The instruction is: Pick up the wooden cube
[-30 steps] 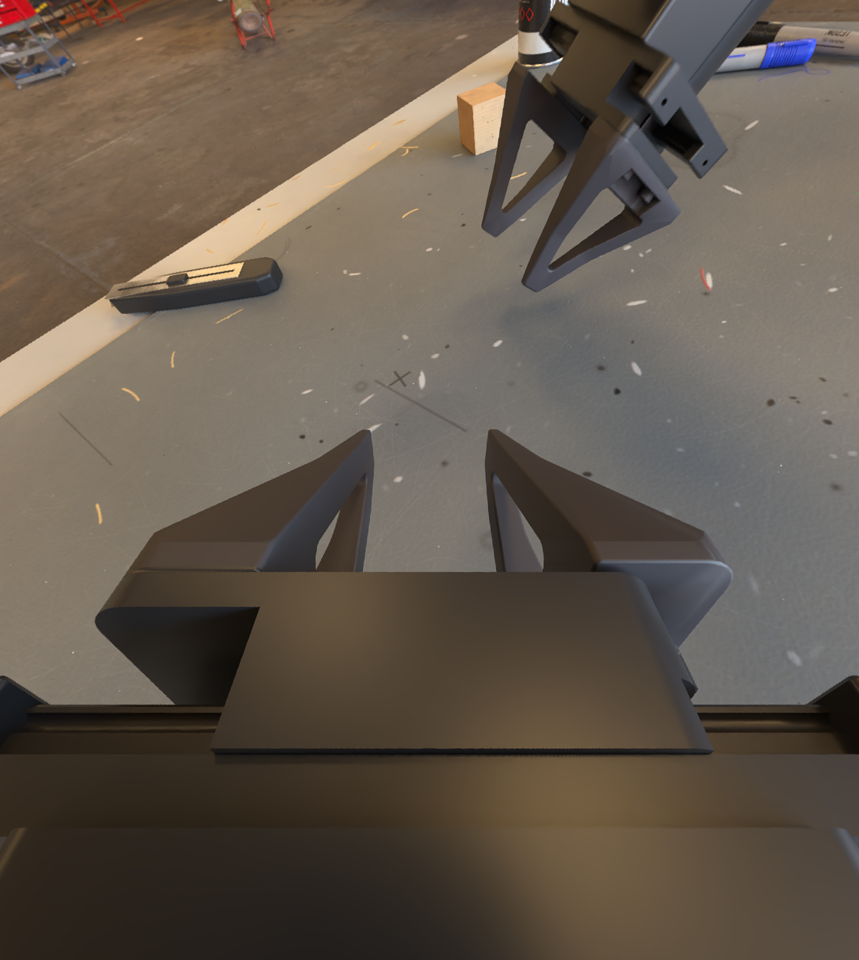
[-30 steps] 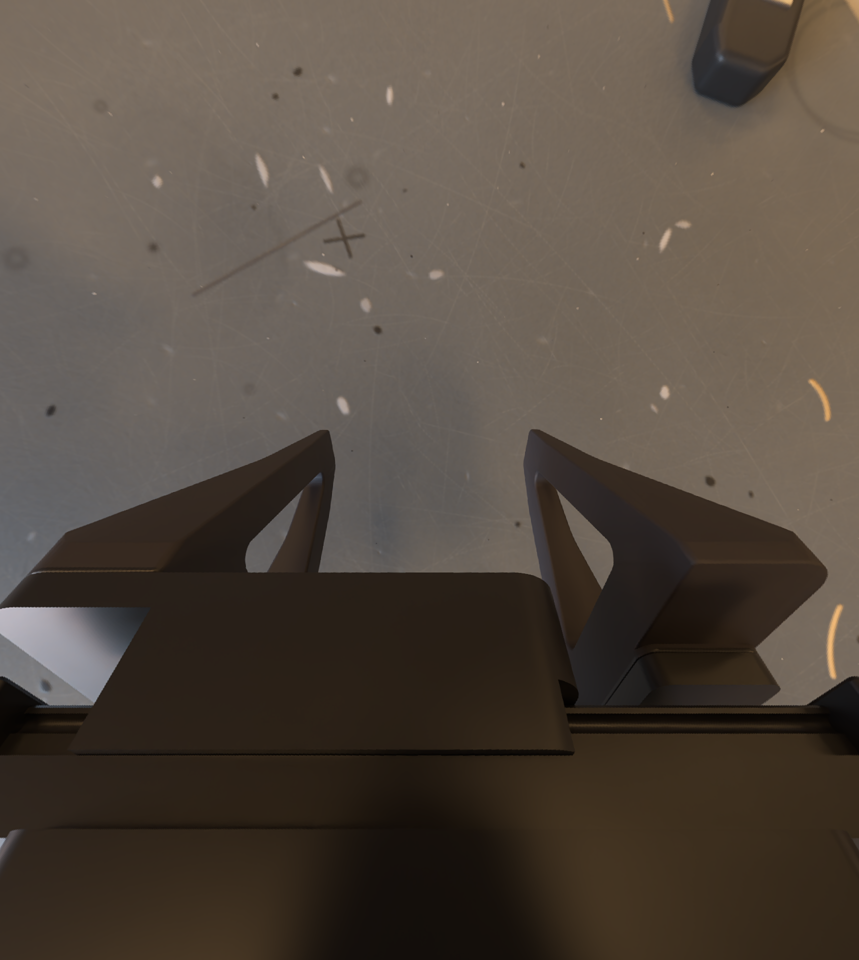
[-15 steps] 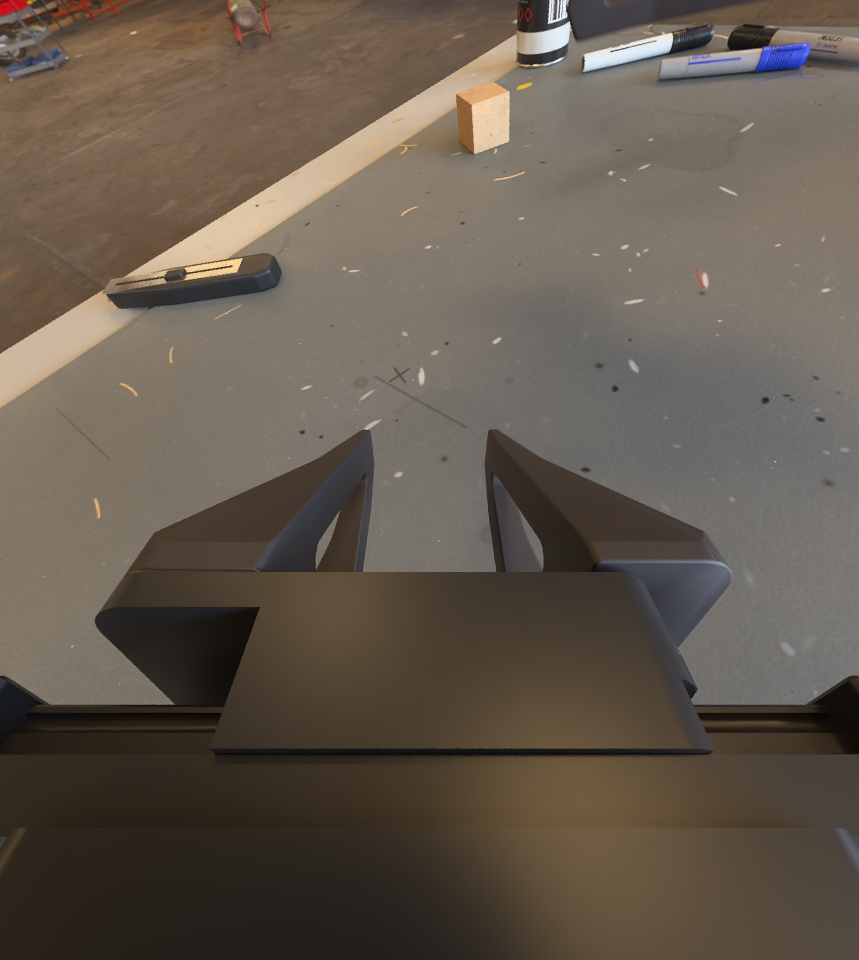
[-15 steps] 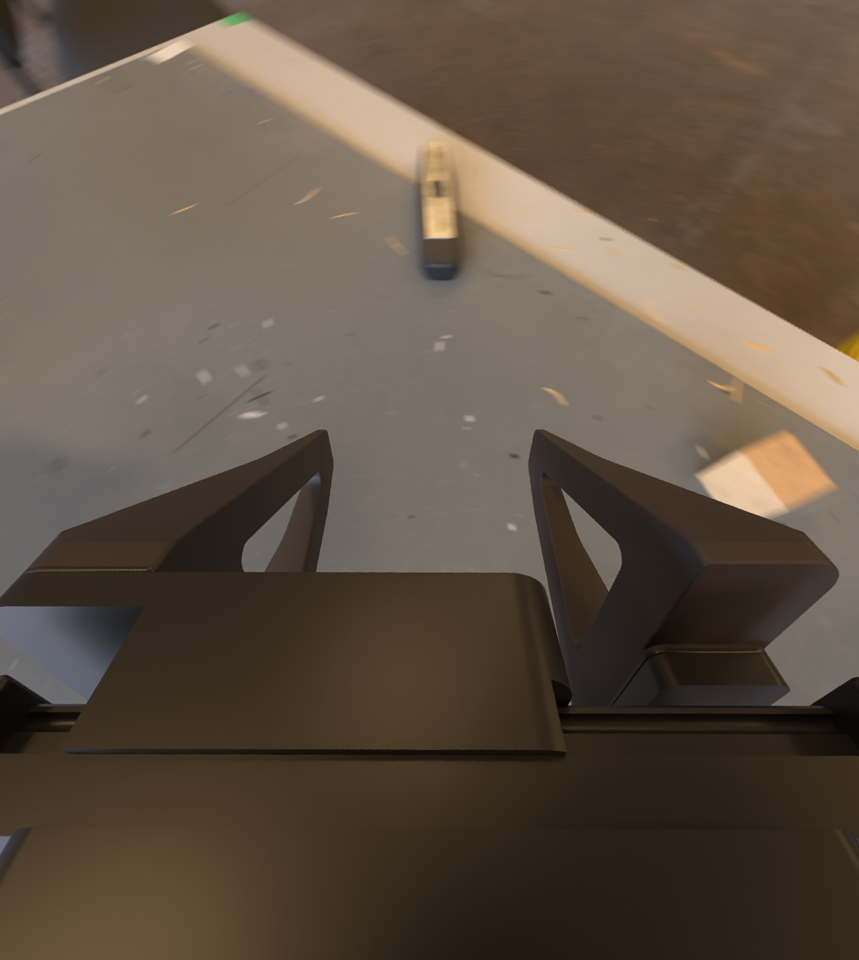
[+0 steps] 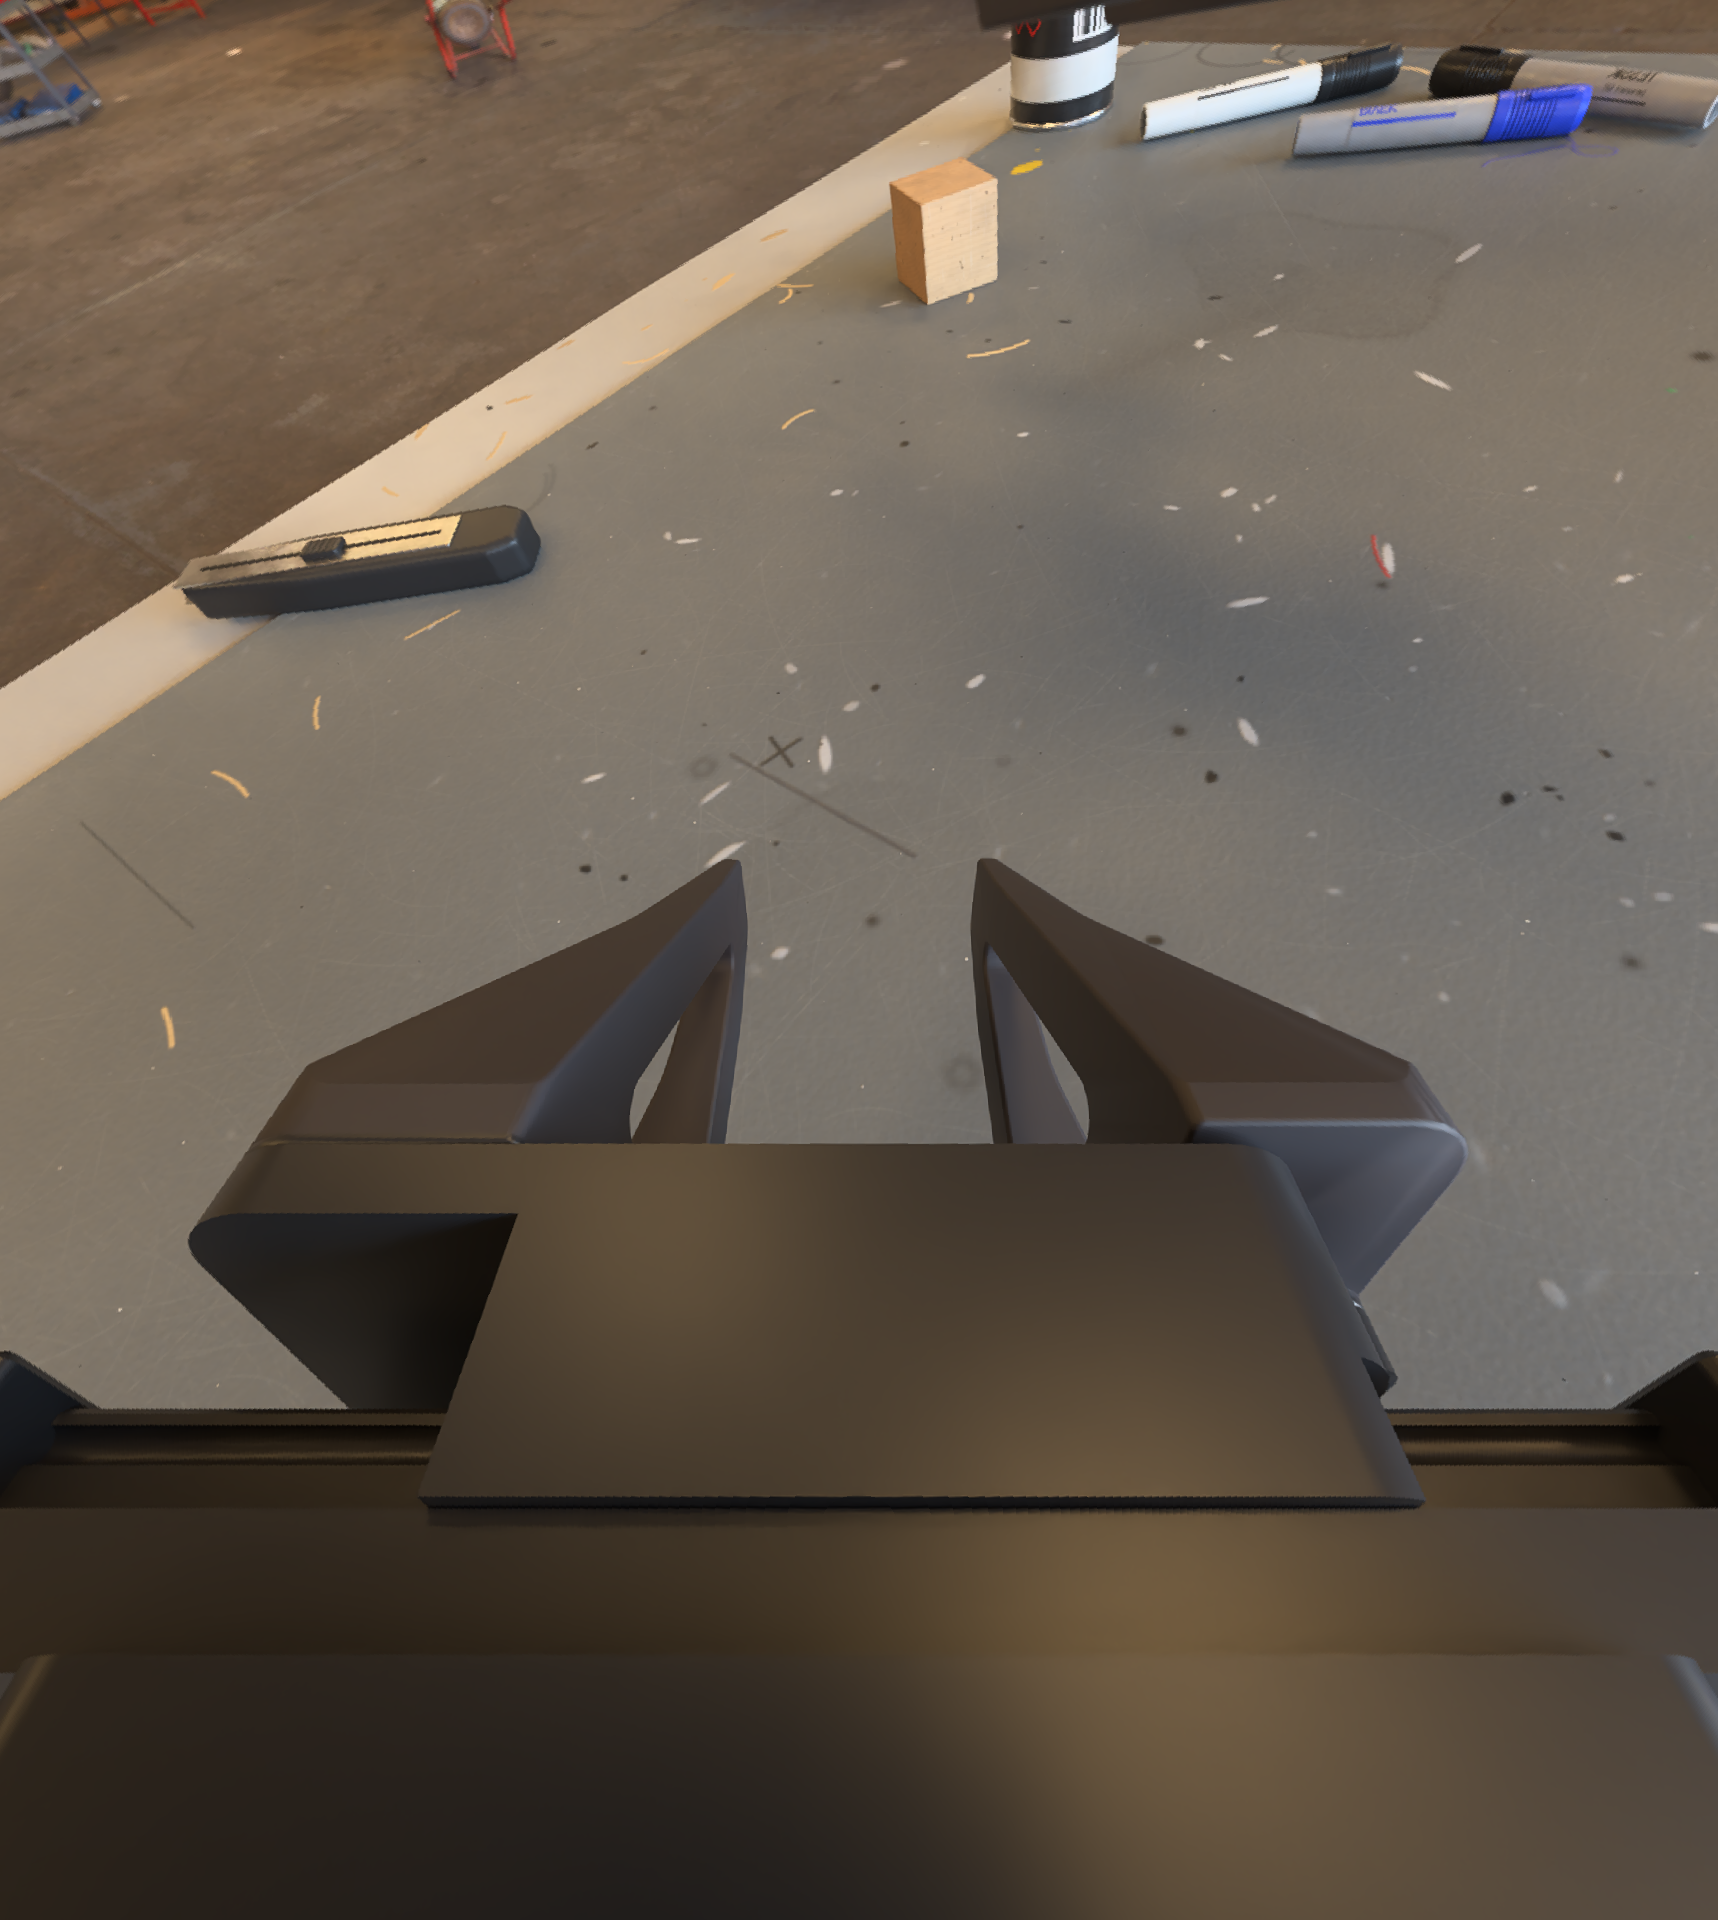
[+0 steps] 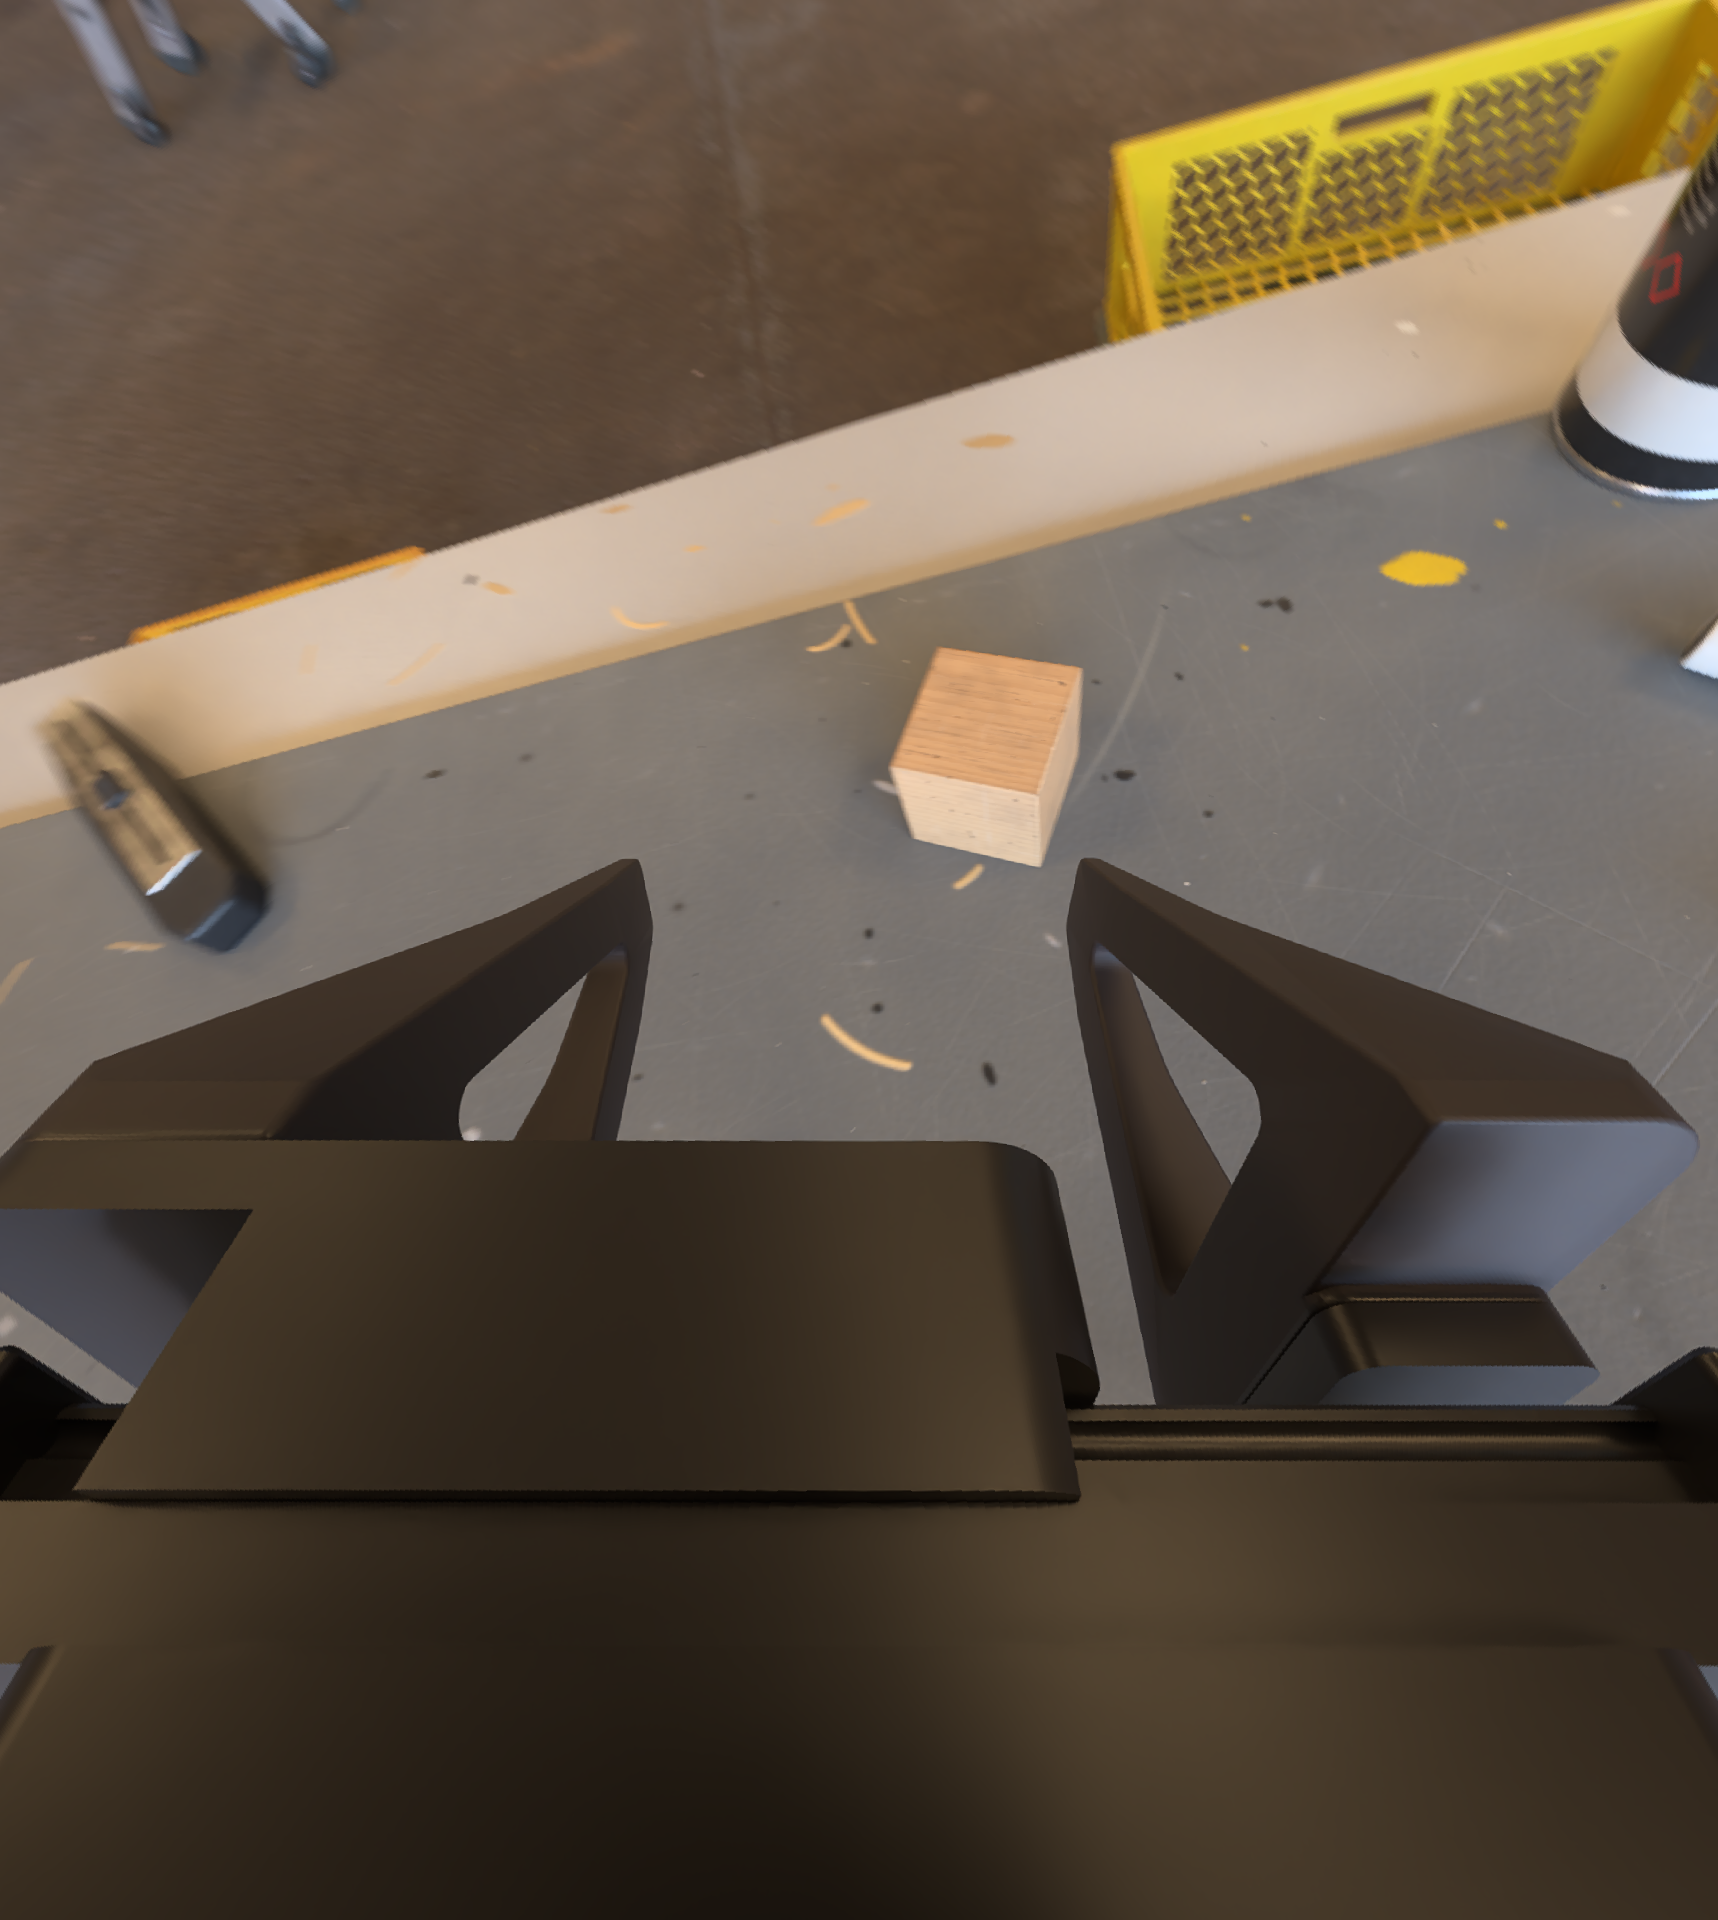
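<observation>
- Right gripper, jaws wide and empty, now faces the wooden cube, out of its sight a second ago.
- One cube near the table edge; one utility knife, one can, three markers.
- Left gripper unmoved, jaws narrowly parted, empty.

Bare grey tabletop lies between the right gripper, fingers apart, and the wooden cube. The spray can and utility knife stand well apart on either flank
</observation>
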{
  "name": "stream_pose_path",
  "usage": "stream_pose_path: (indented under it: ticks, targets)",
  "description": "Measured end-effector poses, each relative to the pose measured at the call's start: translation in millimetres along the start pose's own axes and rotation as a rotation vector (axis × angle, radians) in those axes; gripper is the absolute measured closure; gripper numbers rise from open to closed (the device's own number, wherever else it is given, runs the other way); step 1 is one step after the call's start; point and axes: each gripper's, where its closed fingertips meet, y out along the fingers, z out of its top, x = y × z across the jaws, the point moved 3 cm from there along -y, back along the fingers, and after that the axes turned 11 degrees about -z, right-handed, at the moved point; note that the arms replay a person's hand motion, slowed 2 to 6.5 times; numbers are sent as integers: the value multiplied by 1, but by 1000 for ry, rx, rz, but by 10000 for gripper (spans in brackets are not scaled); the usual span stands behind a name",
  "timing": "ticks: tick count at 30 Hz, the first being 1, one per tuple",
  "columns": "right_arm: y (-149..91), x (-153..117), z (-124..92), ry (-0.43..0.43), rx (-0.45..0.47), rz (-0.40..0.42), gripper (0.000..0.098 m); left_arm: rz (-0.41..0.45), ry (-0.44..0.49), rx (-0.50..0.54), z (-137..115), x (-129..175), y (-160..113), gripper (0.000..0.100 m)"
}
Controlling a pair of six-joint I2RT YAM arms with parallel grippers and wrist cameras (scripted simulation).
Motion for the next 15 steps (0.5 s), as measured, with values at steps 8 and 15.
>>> stream_pose_path:
  ticks: [8, 15]
  targets:
    - [58, 6, -9, -23, -119, -235, 272, -15, 6, -3, 1, 3, 4, 632]
    - [88, 5, -7, -39, -141, -339, 277, -19, 13, -9, 0, 3, 4, 631]
